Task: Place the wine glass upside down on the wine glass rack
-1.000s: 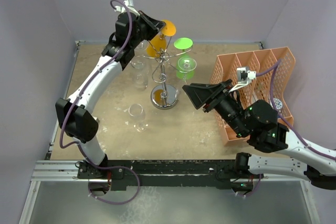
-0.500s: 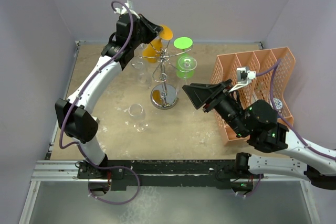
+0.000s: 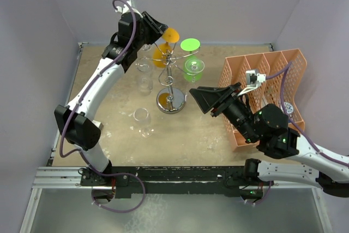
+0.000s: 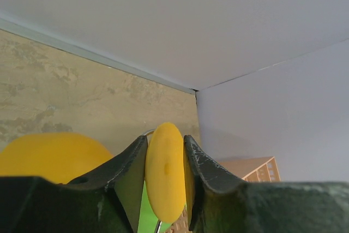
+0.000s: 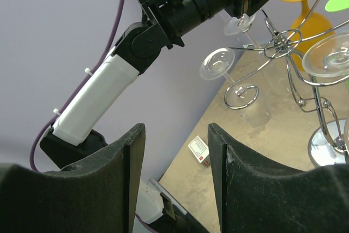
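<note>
Left gripper (image 4: 164, 141) up at rack top, fingers (image 4: 128, 167) flanking foot disc of orange wine glass (image 3: 161, 53). Clamped or let go: cannot tell (gaps at disc edges too thin to judge). Glass hangs upside down on wine glass rack (image 3: 170, 83), foot above wire arms, bowl below. Green glass (image 3: 193, 66) hangs on rack's right side. Right gripper (image 5: 175, 133) half open, nothing between its fingers, just right of rack base in top view, near orange lattice organiser (image 3: 270, 75). Clear glass (image 3: 142, 119) on table (image 3: 202, 129), nearer arm bases than rack.
</note>
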Robot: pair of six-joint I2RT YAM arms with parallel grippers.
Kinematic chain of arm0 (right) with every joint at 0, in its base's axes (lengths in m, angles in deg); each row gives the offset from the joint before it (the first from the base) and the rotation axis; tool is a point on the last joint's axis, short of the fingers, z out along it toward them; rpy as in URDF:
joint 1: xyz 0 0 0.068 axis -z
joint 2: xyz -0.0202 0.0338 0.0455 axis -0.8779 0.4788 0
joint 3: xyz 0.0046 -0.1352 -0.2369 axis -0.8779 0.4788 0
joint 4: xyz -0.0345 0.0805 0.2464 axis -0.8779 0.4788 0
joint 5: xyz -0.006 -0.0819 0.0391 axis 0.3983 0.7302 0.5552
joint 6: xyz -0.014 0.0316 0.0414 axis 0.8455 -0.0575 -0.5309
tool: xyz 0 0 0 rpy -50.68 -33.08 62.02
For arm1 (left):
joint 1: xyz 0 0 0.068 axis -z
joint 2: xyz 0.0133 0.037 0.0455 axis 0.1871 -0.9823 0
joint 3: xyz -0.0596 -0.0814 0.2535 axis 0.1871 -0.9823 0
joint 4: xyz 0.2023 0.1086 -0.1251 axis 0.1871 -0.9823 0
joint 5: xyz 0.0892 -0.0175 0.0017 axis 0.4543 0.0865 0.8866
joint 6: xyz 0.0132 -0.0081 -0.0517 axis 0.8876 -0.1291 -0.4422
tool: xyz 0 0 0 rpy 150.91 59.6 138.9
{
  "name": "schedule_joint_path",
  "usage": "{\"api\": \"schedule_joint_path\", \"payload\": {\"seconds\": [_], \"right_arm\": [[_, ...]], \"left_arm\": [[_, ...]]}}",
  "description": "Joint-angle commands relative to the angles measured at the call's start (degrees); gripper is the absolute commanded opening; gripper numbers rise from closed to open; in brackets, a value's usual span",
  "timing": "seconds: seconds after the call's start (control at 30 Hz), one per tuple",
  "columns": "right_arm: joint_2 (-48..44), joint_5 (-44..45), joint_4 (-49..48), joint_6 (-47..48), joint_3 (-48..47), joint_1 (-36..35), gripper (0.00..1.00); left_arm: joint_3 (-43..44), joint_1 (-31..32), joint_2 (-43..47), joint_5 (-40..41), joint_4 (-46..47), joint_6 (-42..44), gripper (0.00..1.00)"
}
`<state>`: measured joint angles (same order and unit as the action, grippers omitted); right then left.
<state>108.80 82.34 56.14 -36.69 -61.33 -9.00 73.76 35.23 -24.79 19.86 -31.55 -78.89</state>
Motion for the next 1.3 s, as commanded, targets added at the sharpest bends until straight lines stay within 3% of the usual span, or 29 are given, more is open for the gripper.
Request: {"api": "schedule_joint_path", "payload": {"seconds": [0.0,0.47,0.7,1.07,1.27], "right_arm": [[-0.4,1.1,-2.8,0.0,0.5,-0.1,0.52],[-0.3,1.4,-2.6,-0.4,0.5,-0.1,0.52],[0.5,1.2,-1.9,-0.6,0.3,-0.1,0.52],[0.8,1.8,-2.0,-0.9,2.2,-0.2,0.52],[1.1,2.7,-2.1,-1.1,3.9,-0.1,0.52]], "left_arm": [[4.2,-0.4,3.4,1.9,0.1,2.5,0.32],[6.5,-0.5,5.6,6.7,-4.6,6.3,0.38],[5.7,-0.5,12.9,8.2,-9.4,12.6,0.41],[-17.7,-0.5,35.5,14.9,-20.4,24.7,0.62],[-29.2,-0.5,43.7,18.0,-25.3,24.0,0.87]]}}
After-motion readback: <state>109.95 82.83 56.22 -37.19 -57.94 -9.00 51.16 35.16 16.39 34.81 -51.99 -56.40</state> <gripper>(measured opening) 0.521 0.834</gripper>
